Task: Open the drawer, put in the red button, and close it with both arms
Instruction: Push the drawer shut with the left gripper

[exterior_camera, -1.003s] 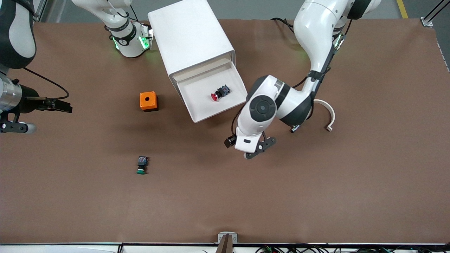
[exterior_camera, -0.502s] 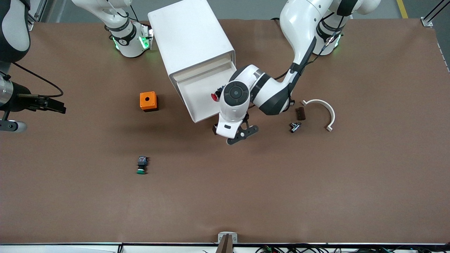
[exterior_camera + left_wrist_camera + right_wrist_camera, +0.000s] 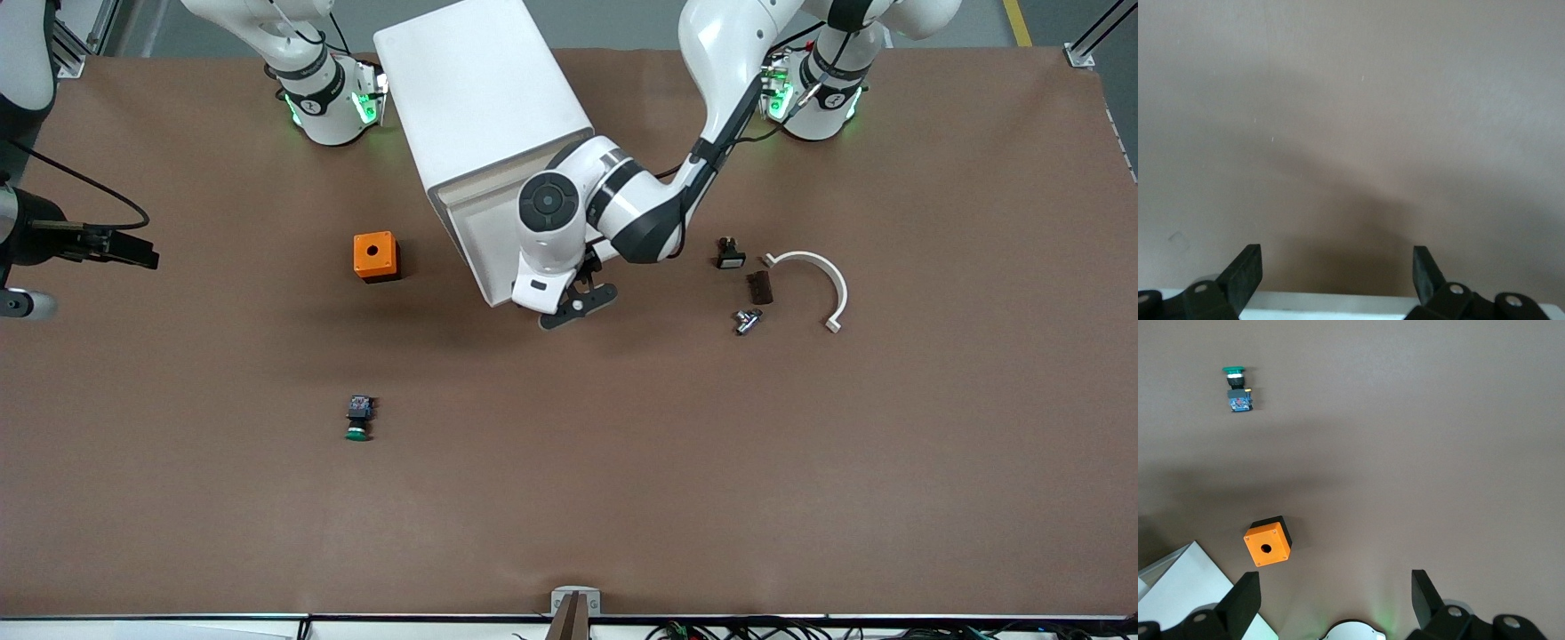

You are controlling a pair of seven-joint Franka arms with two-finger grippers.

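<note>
Several loose things lie on the brown surface (image 3: pixel 622 489). An orange box (image 3: pixel 376 256) with a round hole in its top stands in the middle height of the frame, toward the right arm's end. A green button (image 3: pixel 358 420) lies lower in the frame, nearer to the camera than the box. Toward the left arm's end, four small parts lie close together: a black part (image 3: pixel 730 255), a dark brown block (image 3: pixel 759 286), a metal piece (image 3: pixel 746 320) and a white curved piece (image 3: pixel 822 276).

A white cabinet (image 3: pixel 484 107) stands in the upper middle of the frame, and its drawer (image 3: pixel 476 240) is pulled out toward the camera. The left arm (image 3: pixel 711 53) reaches down from the upper part of the frame, and its wrist covers most of the open drawer. Because of this the red button cannot be seen in any view.

The left pincer (image 3: pixel 573 307) hangs over the surface, just at the front edge of the drawer. It points down, and its fingers (image 3: pixel 1245 273) stand apart and hold nothing. The right arm waits at the edge of the frame, at its own end of the surface. The right pincer (image 3: pixel 142 253) is above the surface there, also with fingers (image 3: pixel 1245 597) apart and holding nothing.
</note>
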